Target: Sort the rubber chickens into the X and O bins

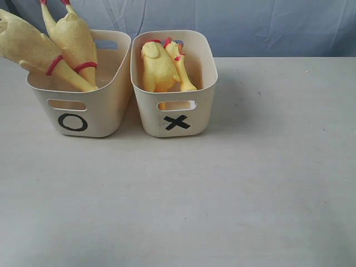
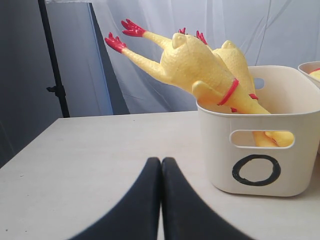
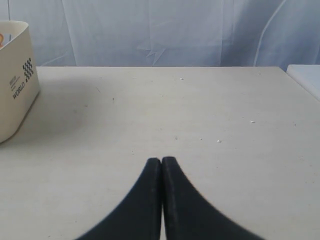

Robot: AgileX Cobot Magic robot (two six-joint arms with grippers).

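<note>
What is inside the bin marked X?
The X bin holds two yellow toys: a plump rubber chicken and a slimmer rubber chicken beside it. Their lower ends and the bin floor are hidden behind the front wall.

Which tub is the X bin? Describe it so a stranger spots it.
On the pale table, two cream tubs stand side by side. The X bin is the right one in the exterior view. It bears a black X, and its chickens sit low, while the O bin's chickens jut over the rim.
</note>
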